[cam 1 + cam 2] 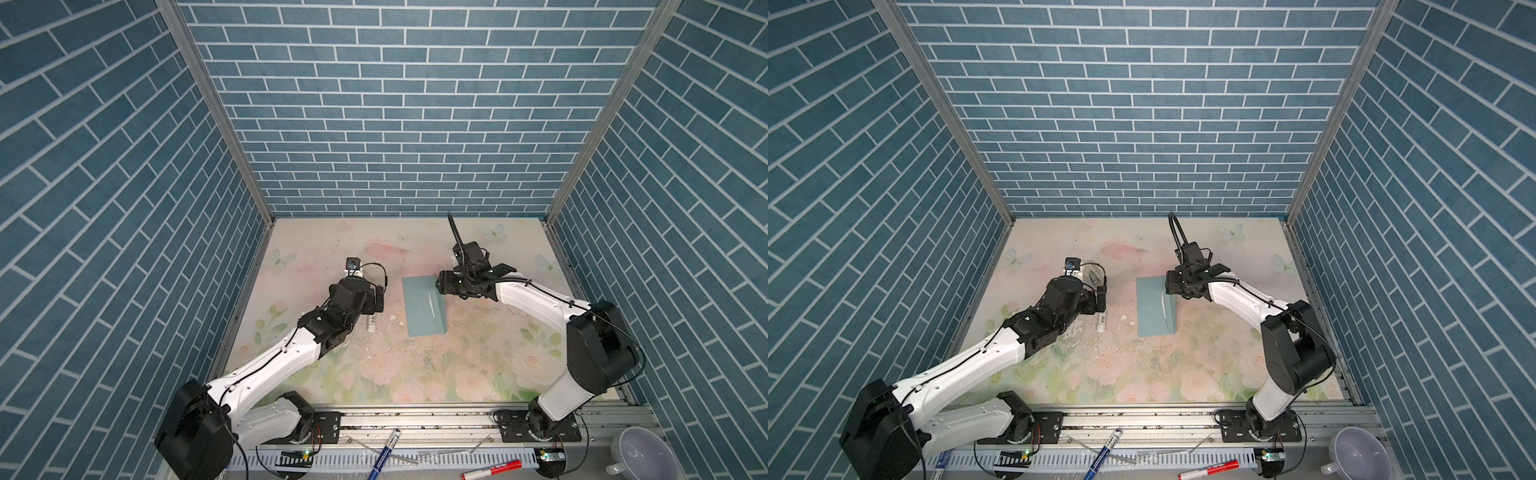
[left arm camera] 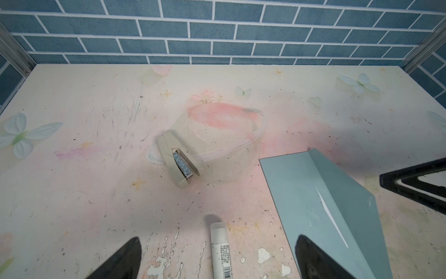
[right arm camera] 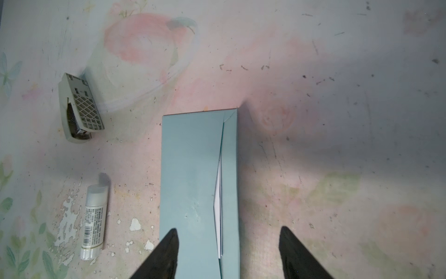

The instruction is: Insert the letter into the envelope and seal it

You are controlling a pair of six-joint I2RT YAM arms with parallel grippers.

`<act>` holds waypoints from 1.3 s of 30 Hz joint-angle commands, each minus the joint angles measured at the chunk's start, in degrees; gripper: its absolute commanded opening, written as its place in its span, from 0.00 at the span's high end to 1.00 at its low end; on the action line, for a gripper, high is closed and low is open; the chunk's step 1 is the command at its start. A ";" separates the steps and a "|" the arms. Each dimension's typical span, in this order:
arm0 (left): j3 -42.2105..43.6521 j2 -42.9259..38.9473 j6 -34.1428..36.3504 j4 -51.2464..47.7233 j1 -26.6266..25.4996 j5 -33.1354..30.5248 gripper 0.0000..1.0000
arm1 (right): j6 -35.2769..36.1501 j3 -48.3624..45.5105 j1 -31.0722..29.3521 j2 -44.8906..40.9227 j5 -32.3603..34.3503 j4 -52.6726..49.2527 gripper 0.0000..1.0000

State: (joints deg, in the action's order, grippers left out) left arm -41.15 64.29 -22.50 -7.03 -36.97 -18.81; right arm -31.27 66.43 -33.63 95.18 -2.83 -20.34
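Right, from my desk I see the envelope [image 1: 419,309] [image 1: 1152,309] lying flat near the middle of the floral table [image 1: 478,353], its long side running away from the arm bases; both top views put it between the two arms. Its flap is still open, standing up along the long edge on the right arm's side, and the mouth gapes a little; in that gap shows a thin white sliver of the letter [image 3: 218,193], the rest of the sheet hidden inside, so I cannot make out its border or prints.

The right gripper [image 3: 228,229] hovers over that flap edge with its jaws apart and nothing between them; one finger [image 3: 169,253] is above the teal paper, the other above bare table just beside it; whether either tip touches down I cannot tell.

The left gripper [image 2: 218,239] is spread wide and holds nothing; a white glue stick [image 1: 371,323] lies on the table below it, left of the envelope and apart from it. In the left wrist view one finger [image 2: 311,256] overlaps the envelope's edge, though a top view shows that gripper beside the envelope; contact I cannot judge.

A pale stapler [image 2: 178,159] lies on its side farther toward the back wall, well apart from the envelope.
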 commanded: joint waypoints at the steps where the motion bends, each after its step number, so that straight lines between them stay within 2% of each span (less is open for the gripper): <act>1: 0.89 -0.01 0.12 -0.12 0.36 0.00 0.00 | -1.20 4.99 -0.56 3.38 2.21 -2.87 0.36; 11: 2.45 -0.31 -0.38 0.70 0.50 0.00 0.00 | -1.38 10.47 -1.59 12.28 2.49 -6.37 0.54; 17: 2.86 -0.29 -0.49 1.05 0.50 0.09 0.00 | -2.29 10.32 -1.85 14.81 2.04 -6.74 0.74; 21: 3.18 -0.30 -0.69 1.40 0.50 0.18 0.00 | -3.81 9.20 -1.71 14.87 1.12 -5.14 0.99; 24: 3.44 -0.39 -0.83 1.71 0.50 0.44 0.00 | -6.00 7.84 -0.74 13.47 -0.97 -2.39 1.00; 28: 3.55 -0.73 -0.87 1.84 0.50 0.77 0.00 | -12.67 3.31 1.59 8.38 -4.29 5.63 1.00; 32: 3.61 -1.26 -0.65 2.10 0.49 1.23 0.01 | -22.30 -3.03 3.06 1.13 -2.67 16.16 1.00; 35: 3.84 -1.78 -0.64 2.38 0.49 1.57 0.01 | -31.65 -8.91 3.22 -4.30 3.34 24.17 1.00; 39: 4.39 -2.40 -0.86 2.81 0.47 2.04 0.01 | -47.47 -18.28 2.89 -8.55 12.52 35.24 1.00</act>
State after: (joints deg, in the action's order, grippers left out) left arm -37.80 62.83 -23.16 -5.23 -36.86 -17.34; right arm -62.06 54.00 -30.26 87.94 1.43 4.12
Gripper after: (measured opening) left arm 0.989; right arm 0.043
